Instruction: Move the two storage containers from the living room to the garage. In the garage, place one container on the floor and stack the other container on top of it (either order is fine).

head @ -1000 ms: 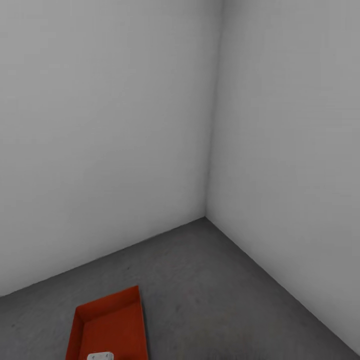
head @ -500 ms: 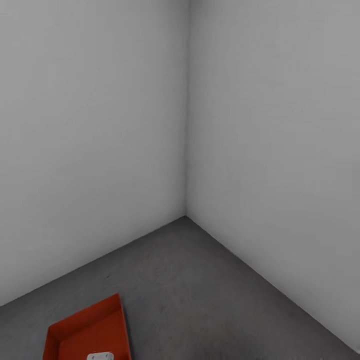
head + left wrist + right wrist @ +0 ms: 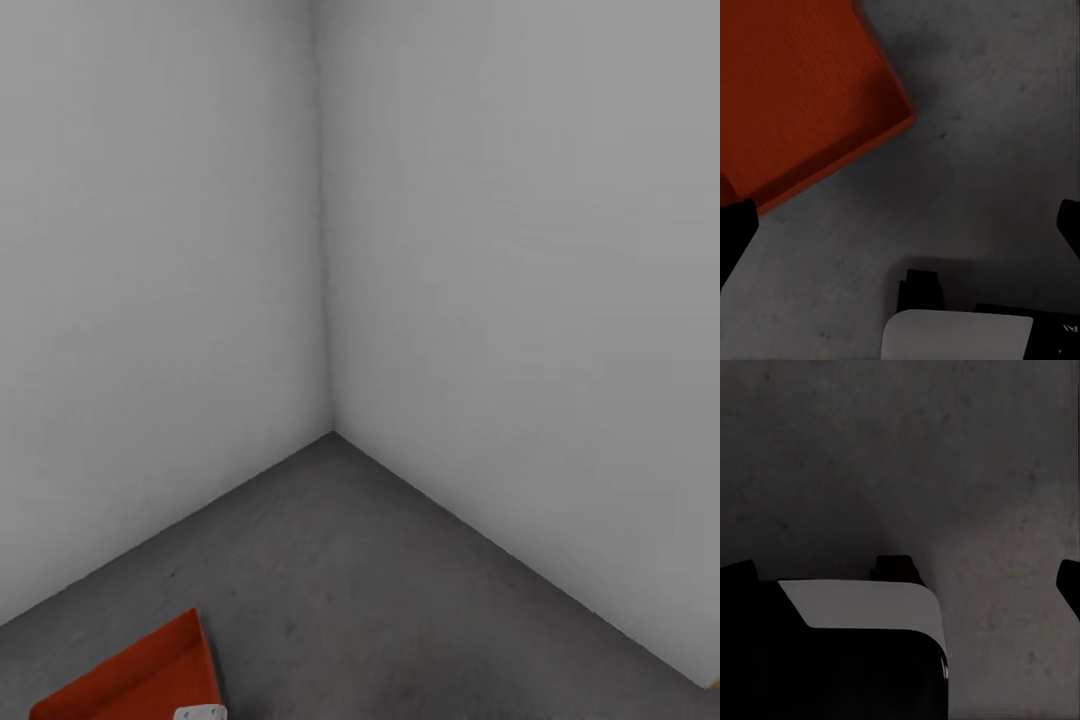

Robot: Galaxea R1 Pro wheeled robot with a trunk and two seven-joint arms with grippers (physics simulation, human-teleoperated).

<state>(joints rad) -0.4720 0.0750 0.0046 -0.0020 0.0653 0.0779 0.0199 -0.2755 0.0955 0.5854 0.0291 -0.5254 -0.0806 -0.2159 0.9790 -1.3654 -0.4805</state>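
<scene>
View swung right, container (image 3: 135, 675) (orange-red) on garage floor (image 3: 380, 590), empty left jaws spread

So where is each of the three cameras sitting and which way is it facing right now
Head view: on the robot's head, looking forward and down into a corner of grey walls, at the floor and one orange bin.
Left wrist view: on the left arm, looking down at the bin on the floor; the dark jaws show at both edges, wide apart.
Right wrist view: on the right arm, looking down at bare floor; jaws apart too.
Head and left wrist share the bin.
</scene>
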